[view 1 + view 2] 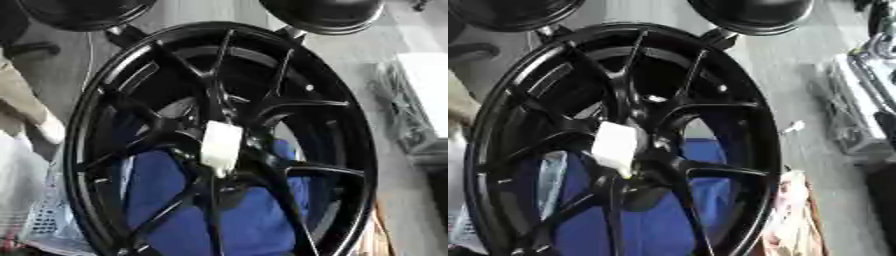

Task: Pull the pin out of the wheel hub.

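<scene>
Black spokes of the wheel (219, 140) fill both views, and a pale block, taken to be the pin (220, 148), is seen seated at the hub (636, 172). Neither hand is shown, so the fingers cannot be seen. The pull is judged not yet begun; a reach to the hub centre is called for.

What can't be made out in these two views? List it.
- Pin: none recognisable; a white block covers the wheel hub centre in both eye views.
- Both hands: in neither view.
- Black wheel rim: lower part cut off by the bottom edge.
- Blue surface behind the spokes: partly hidden.
</scene>
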You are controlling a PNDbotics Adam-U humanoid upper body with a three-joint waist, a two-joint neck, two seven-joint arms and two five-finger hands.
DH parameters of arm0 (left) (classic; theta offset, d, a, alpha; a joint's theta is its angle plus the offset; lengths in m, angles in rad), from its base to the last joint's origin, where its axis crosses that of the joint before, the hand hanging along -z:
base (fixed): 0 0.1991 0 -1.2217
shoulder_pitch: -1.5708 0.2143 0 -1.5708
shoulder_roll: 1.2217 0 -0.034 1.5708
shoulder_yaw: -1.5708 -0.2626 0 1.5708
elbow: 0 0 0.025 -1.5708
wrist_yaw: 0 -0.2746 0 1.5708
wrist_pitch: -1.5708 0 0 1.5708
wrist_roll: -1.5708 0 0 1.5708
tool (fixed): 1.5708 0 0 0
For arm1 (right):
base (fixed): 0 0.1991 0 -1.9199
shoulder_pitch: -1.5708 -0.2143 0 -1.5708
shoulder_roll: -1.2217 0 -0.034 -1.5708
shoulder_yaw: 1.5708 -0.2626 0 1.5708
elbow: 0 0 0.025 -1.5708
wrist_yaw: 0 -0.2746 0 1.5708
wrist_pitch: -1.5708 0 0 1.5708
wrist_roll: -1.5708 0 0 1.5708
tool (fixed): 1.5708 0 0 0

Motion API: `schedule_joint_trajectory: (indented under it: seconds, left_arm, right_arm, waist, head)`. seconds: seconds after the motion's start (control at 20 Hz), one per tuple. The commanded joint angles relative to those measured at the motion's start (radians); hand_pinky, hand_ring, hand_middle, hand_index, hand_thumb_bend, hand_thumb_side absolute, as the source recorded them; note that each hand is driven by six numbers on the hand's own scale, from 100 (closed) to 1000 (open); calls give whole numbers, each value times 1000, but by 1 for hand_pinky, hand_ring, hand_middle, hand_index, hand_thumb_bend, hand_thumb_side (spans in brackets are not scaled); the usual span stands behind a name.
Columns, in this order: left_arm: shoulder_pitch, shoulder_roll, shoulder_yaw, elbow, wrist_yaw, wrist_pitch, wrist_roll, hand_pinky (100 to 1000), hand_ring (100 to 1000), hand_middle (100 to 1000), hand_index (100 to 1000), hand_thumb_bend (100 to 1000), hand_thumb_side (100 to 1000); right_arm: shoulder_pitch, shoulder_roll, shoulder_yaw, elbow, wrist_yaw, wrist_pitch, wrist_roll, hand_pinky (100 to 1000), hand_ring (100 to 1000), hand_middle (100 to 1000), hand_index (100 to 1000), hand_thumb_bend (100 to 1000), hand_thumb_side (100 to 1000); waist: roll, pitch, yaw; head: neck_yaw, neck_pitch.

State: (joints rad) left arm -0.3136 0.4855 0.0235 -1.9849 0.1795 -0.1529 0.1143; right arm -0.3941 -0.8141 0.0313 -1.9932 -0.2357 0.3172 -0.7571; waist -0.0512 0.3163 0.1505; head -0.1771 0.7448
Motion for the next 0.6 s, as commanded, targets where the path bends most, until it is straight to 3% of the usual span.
schedule_joint_trajectory:
  seconds: [0.05,0.6]
  left_arm:
    - [-14,35,12,-15,-8,-8,0,906,766,753,797,100,709]
    - [-37,59,6,-15,-27,-17,-3,901,767,753,796,100,703]
  right_arm:
    - [4,-12,-29,-7,-28,-5,-61,666,642,560,691,100,626]
    - [25,4,-46,-7,-36,-27,-112,664,641,558,690,100,630]
  waist:
    - [5,-10,1]
    - [5,11,-2]
  head:
    - [2,-15]
    - [-1,-30]
